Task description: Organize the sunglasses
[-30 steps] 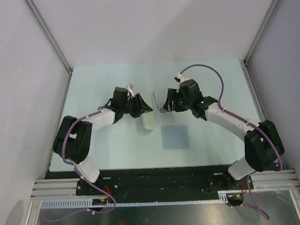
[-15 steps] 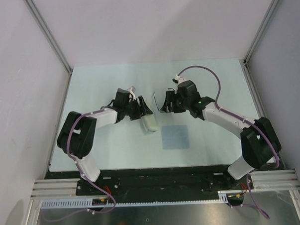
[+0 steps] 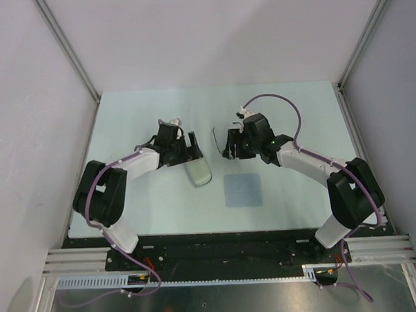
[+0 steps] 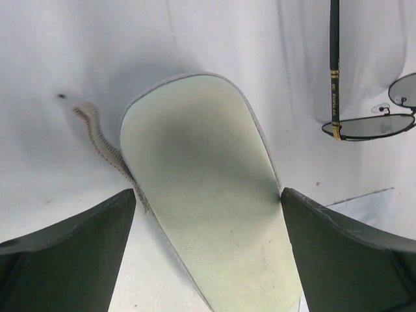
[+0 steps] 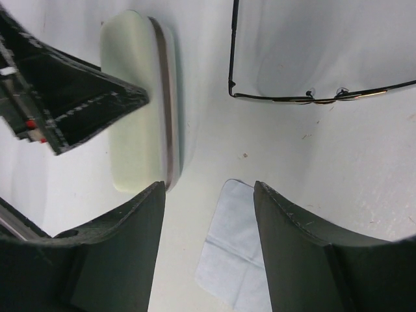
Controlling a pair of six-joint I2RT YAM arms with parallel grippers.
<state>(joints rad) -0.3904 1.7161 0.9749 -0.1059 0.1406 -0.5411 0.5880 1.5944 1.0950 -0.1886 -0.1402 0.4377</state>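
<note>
Little room between case [image 4: 208,188] and sunglasses [image 4: 376,126]

top external: high behind arms, looking down on table [image 3: 296,111] | wrists: close, downward | both share case [image 4: 201,195], sunglasses [image 4: 374,127]

- Sunglasses [image 4: 370,127]: thin dark frame, grey tinted lenses, gold band at the hinge.
- Case [image 4: 208,195]: pale greenish beige, fine weave.
- Cloth [image 3: 242,190]: light blue.

Our left arm [image 3: 136,162] reaches in from 7 o'clock and our right arm [image 3: 306,163] from 5 o'clock, elbows bowed outward. Left gripper [image 3: 192,150] and right gripper [image 3: 229,143] face each other near centre, jaws spread wide.
</note>
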